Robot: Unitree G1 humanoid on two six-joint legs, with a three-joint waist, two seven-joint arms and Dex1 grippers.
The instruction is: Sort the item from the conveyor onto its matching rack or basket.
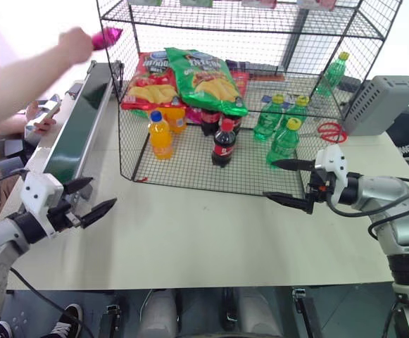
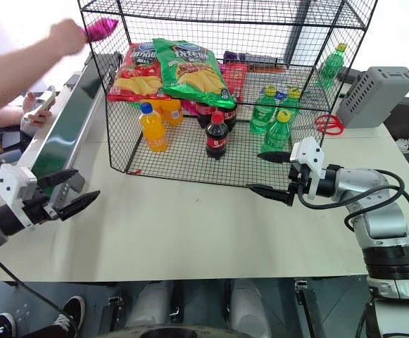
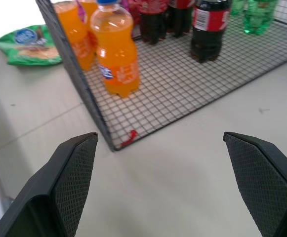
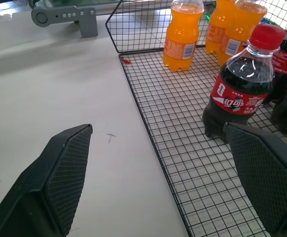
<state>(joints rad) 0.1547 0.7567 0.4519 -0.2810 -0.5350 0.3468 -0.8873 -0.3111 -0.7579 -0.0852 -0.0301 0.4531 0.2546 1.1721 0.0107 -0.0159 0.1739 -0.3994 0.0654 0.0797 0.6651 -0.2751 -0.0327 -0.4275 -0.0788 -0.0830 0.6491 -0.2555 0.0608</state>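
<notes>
Magenta-pink crinkly chip bag is in a person's hand above the far end of the dark-green conveyor belt. Both grippers, left and right, spread, empty. Risk: reaching early collides with that hand.

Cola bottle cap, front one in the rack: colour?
Red cap; the right wrist view shows it best.

The magenta-pink chip bag is mostly hidden in a person's hand, blurred, so only a crinkled end shows and its print cannot be read. The conveyor has its far end in view below that hand and its near end behind the left gripper. The black wire rack is cut off by the top edge, its upper tiers unseen.
</notes>
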